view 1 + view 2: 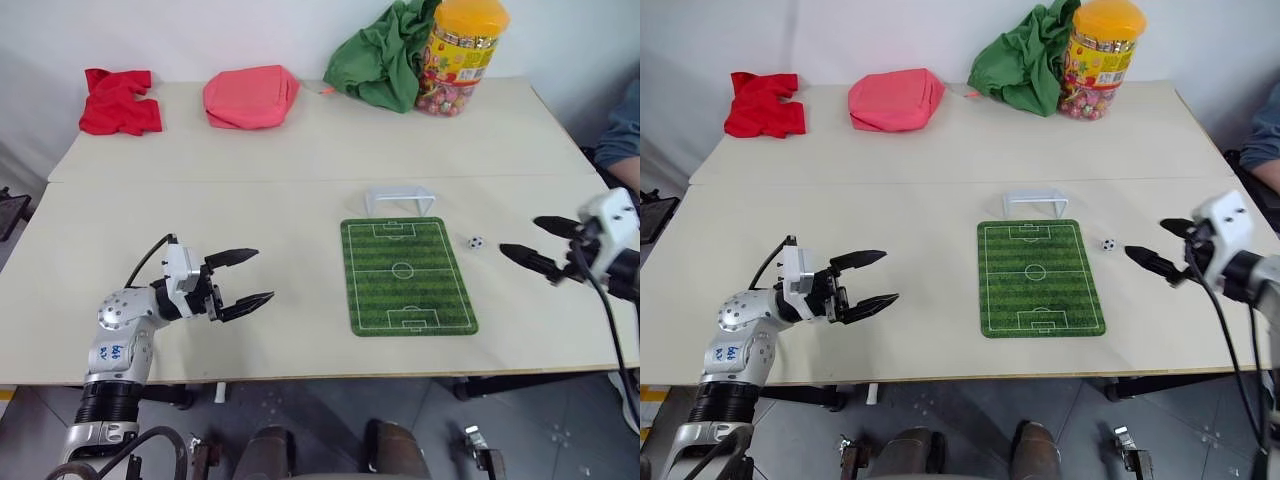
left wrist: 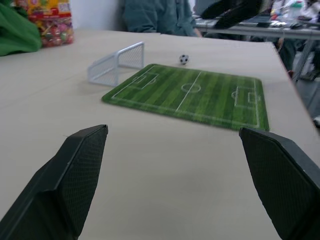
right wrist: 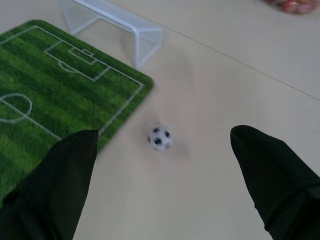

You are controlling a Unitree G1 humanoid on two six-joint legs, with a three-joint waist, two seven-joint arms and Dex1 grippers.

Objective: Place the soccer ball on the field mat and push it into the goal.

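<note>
Right wrist view: ball lying off the mat, dead ahead of the open claw

Item 1, right gripper [image 1: 527, 241]: you are holding its two black fingers wide apart with nothing between them, pointing in toward the mat from its right-hand side.

Item 2, soccer ball [image 3: 160, 138]: it is sitting on the bare table [image 1: 200, 220], straight ahead of your right claw and near its tips, lined up between the two fingers. It is not yet on the field mat [image 1: 405, 275]; it is resting just beside the mat's right edge, toward the goal end. It is looking tiny against the fingers, white with black patches, round, so no long axis is mattering for the grasp.

Item 3, goal [image 1: 399, 199]: a pale frame standing at the mat's far short edge, beyond the ball and to the claw's far side.

Item 4, left gripper [image 1: 244, 281]: it is hovering with fingers spread and empty, well apart from the ball, with the whole mat lying between them. Your right arm is plainly the nearer one.

Judgement: you are likely needing only a short forward reach and a careful close; a ball this small could roll away at a touch.
</note>
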